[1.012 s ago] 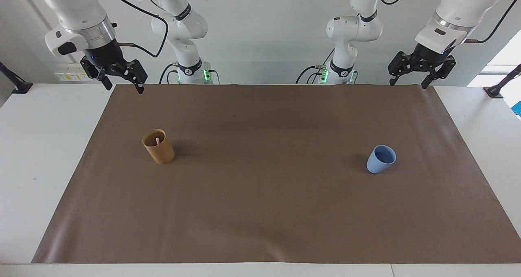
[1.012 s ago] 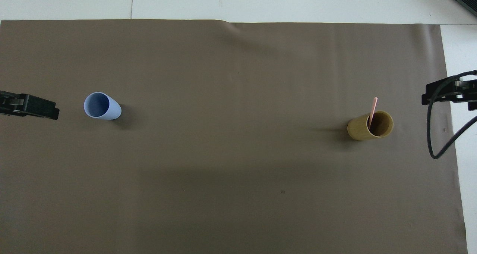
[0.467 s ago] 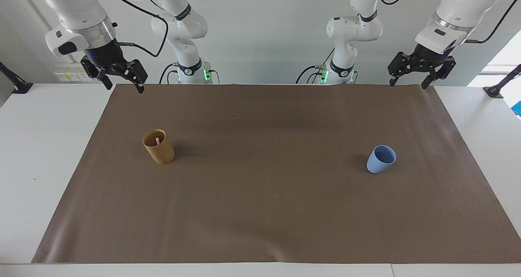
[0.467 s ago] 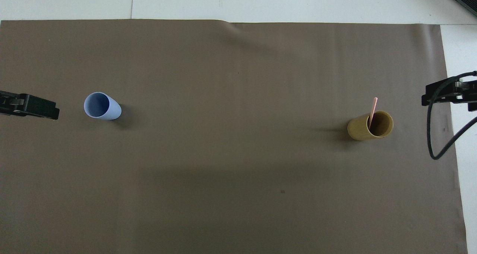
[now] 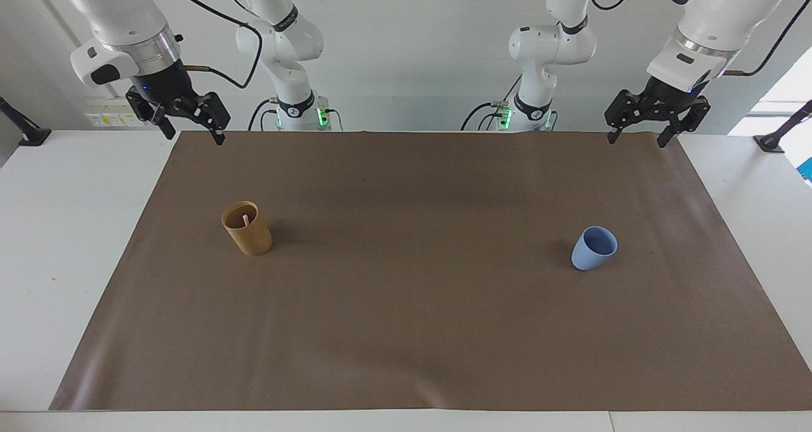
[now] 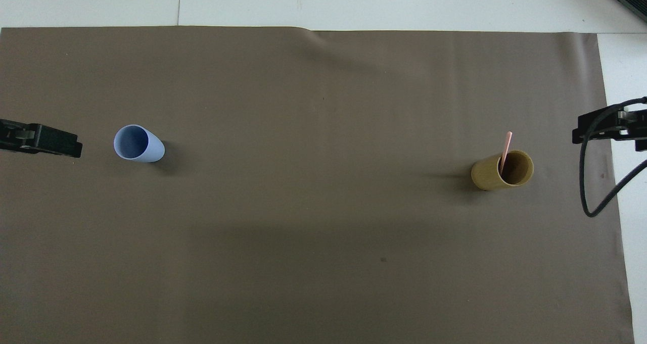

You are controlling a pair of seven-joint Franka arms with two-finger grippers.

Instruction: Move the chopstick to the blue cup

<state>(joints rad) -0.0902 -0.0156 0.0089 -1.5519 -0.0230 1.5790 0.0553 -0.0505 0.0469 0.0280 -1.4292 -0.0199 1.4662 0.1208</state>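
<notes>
The pale-pink chopstick (image 5: 245, 218) (image 6: 506, 149) stands leaning inside a tan-brown cup (image 5: 248, 234) (image 6: 489, 175) toward the right arm's end of the table. The blue cup (image 5: 594, 248) (image 6: 138, 144) stands upright with nothing in it toward the left arm's end. My right gripper (image 5: 195, 137) hangs open high in the air, well in from the mat's edge by the robots, well apart from the tan cup. My left gripper (image 5: 635, 139) hangs open high over the mat at its own end, well apart from the blue cup. Neither holds anything.
A brown mat (image 5: 406, 330) covers most of the white table (image 5: 57, 242); both cups stand on it, far apart. A black cable (image 6: 586, 202) loops down from the right arm near the mat's end.
The left gripper has sunk slightly and shifted a little. The right gripper, both cups and the chopstick have stayed where they were.
</notes>
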